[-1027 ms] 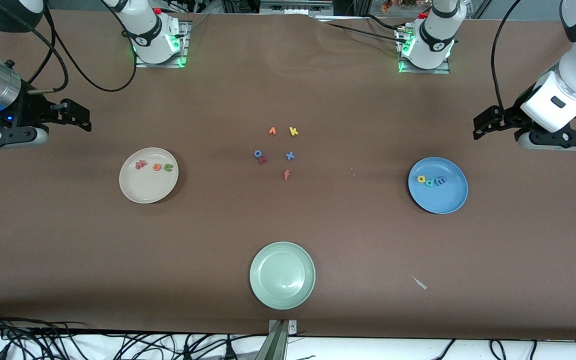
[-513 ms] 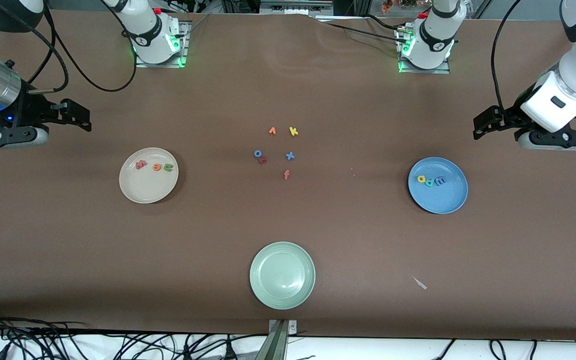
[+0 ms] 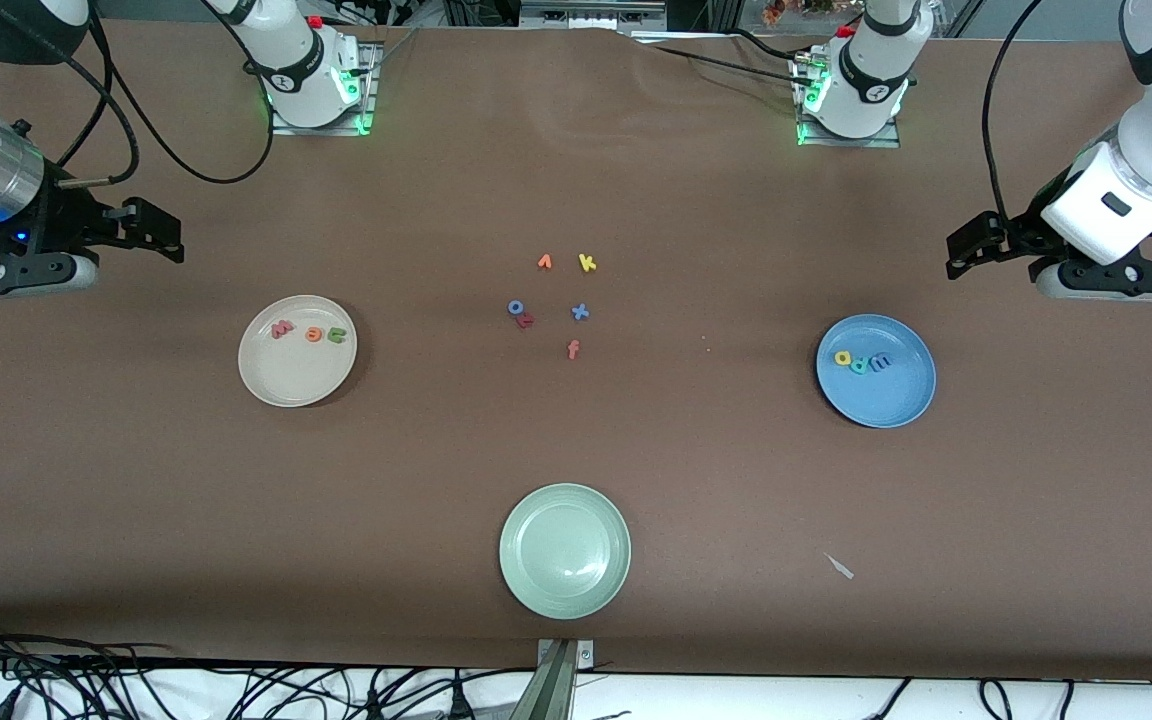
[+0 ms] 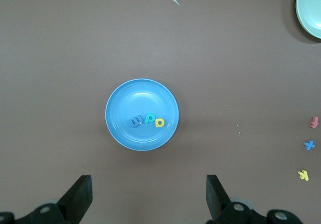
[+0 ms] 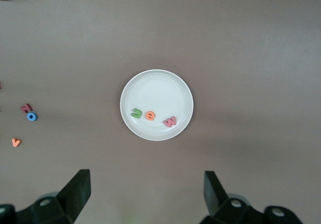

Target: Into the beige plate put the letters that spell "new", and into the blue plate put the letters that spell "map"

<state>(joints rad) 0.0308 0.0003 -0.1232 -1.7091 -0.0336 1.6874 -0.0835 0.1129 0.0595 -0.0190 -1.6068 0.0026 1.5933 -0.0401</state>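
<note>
The beige plate (image 3: 297, 351) is seen on the tabletop (image 3: 136, 480), toward the right arm's end from the pale green plate (image 3: 565, 551) and farther from the front camera; the green n (image 3: 337, 335), orange e (image 3: 313, 334) and salmon-pink w (image 3: 282, 328) are held in it. The blue plate (image 3: 876, 371), toward the left arm's end from the green plate, is loaded with the blue m (image 3: 880, 362), teal p (image 3: 861, 364) and yellow a (image 3: 843, 357). The right hand (image 5: 143, 194) is held open above the tabletop beside the beige plate, the left hand (image 4: 149, 196) open beside the blue plate.
</note>
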